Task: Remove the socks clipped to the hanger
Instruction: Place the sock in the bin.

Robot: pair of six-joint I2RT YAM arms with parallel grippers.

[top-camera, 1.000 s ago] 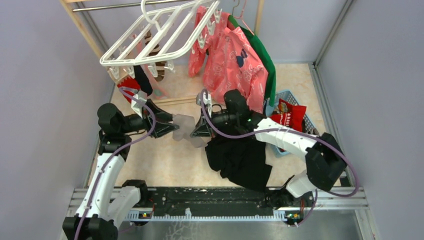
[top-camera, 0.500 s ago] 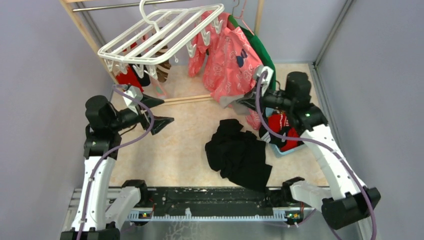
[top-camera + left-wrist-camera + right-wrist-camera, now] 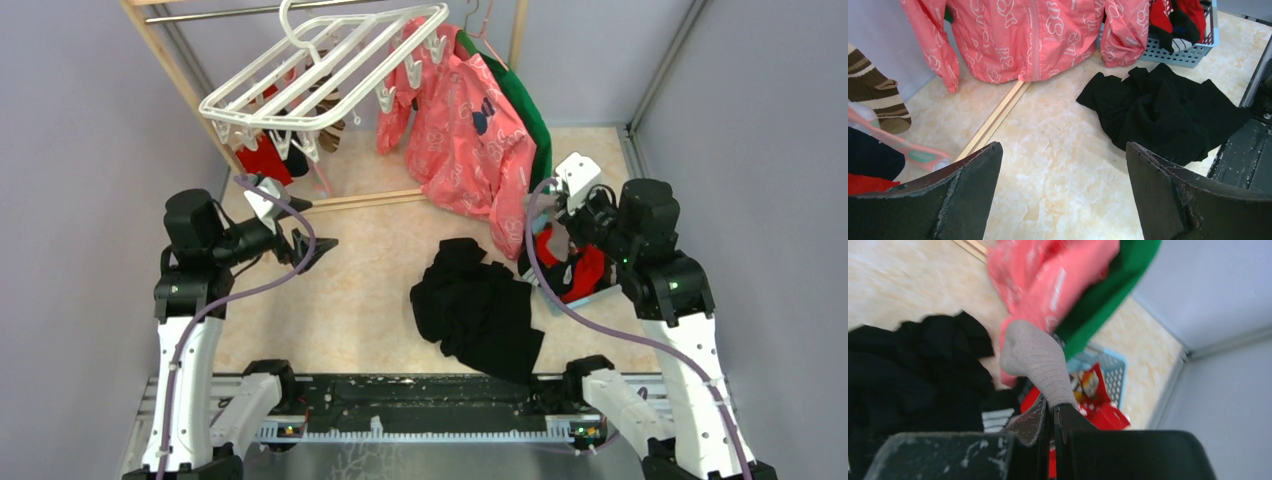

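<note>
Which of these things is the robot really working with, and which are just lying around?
Part of the job:
white hanger
socks hanging under it
pale sock pinched in the right gripper
left gripper, open and empty
blue basket

Just lying about:
pink jacket
green garment
black cloth heap

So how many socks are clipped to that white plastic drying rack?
4, bunched under the white rack: a brown-striped sock, a pale pink sock, a dark navy sock and a red sock. More may be hidden.
</note>
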